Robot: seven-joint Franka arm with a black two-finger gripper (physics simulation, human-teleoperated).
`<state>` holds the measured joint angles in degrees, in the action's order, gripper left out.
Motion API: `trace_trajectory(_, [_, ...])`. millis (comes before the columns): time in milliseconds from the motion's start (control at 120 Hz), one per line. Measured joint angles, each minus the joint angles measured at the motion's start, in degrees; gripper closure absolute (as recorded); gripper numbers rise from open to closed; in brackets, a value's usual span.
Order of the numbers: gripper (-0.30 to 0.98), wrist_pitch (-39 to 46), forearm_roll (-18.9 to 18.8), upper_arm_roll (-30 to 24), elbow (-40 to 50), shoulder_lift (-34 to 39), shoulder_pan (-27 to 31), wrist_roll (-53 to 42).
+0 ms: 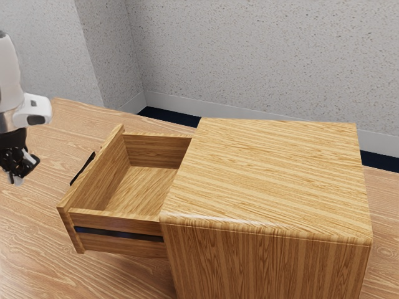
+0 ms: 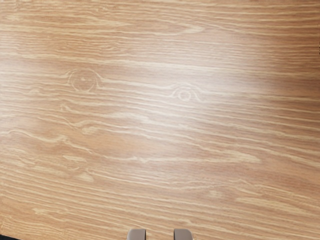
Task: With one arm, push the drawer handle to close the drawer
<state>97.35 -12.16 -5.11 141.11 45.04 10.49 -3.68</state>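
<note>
**Ops:** Where's the drawer [image 1: 118, 220] at?

**Me:** Open. I've got it sticking well out of the cabinet [image 1: 268, 174], toward the exterior view's left. Inside walls and part of its wooden bottom visible.

**Ops:** Handle?

**Me:** Dark handle [image 1: 81, 169] on the drawer's outer face, the one turned to the exterior view's left. I see only part of it past the front panel's top edge.

**Ops:** And the hand?

**Me:** My hand [image 1: 23, 169] is at the exterior view's left, on the handle side, above the counter [image 1: 37, 249]. Clear gap from hand to handle, no contact. Fingers [image 2: 136, 234] are parted; I see counter wood through the space between them in the wrist view. Hand tilted or straight down, I can't tell for sure.

**Ops:** Cabinet position?

**Me:** Upright on the counter, the counter's far edge running behind it. Past that edge I get a dark strip [image 1: 168, 116], then a pale skirting board [image 1: 262, 113] and a speckled wall [image 1: 249, 56].

**Ops:** Side of the drawer?

**Me:** Dark rail [image 1: 118, 234] along the near side, running back to the cabinet. Wrist view also gives me a dark sliver [image 2: 8, 237] in one corner; can't tell what it is.
</note>
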Motion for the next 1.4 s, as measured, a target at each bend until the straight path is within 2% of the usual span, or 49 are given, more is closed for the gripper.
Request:
trace_trajectory(142, [0.76, 7.29, -0.76, -0.06, 4.04, 3.38, 0.28, -10.22])
trace_trajectory(333, [0.78, 11.70, -0.77, 0.81, 5.55, 5.63, 1.45, -23.16])
trace_trajectory(725, [0.78, 20.84, -0.69, 2.74, 7.96, 5.26, 2.28, -47.65])
trace_trajectory(833, [0.78, 22.72, -0.16, 2.23, 8.62, 5.75, 1.66, -51.61])
trace_trajectory(1083, [0.79, 26.37, 3.69, 0.21, 12.40, 9.60, 0.90, -57.37])
trace_trajectory(1400, [0.79, 29.97, 8.09, -3.32, 12.64, 8.72, -0.16, -61.51])
